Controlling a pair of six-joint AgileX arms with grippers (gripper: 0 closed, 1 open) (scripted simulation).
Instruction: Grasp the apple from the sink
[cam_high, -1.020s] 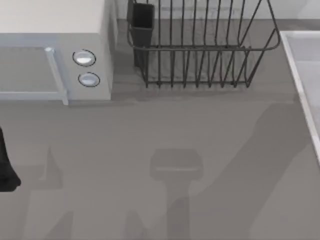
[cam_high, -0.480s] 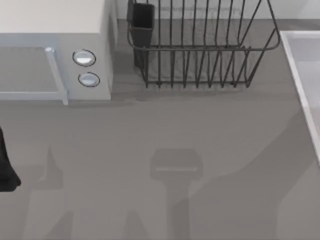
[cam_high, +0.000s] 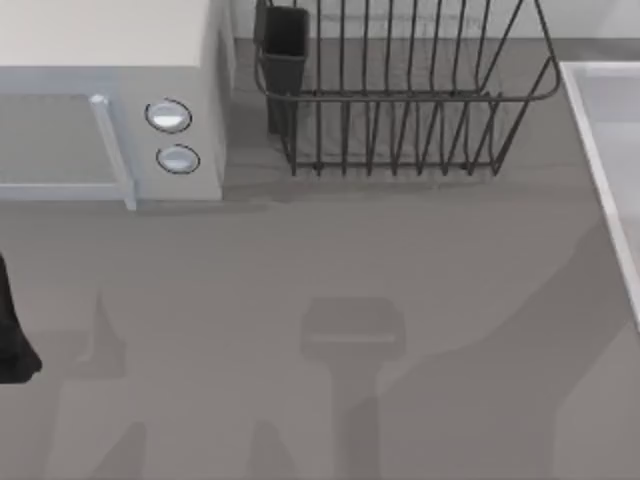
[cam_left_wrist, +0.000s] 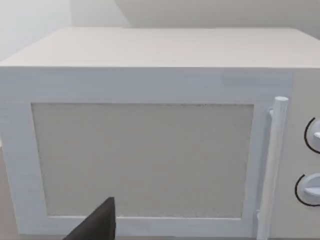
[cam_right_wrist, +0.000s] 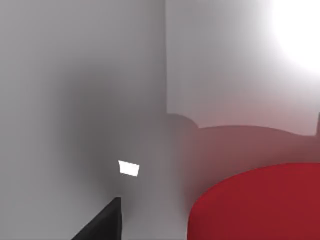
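The red apple lies close in front of the right wrist camera, on the pale floor of the sink, near a corner of its walls. A black part of my right gripper sits just beside the apple, with a gap between them. In the top view the sink shows as a pale rim at the right edge. My left arm is parked at the table's left edge, and a black part of its gripper faces the microwave door.
A white microwave stands at the back left, with its door and handle close to the left wrist. A dark wire dish rack stands at the back middle. The grey table carries arm shadows.
The right arm's shadow on the table has shifted slightly toward the sink side. The left arm has not moved.
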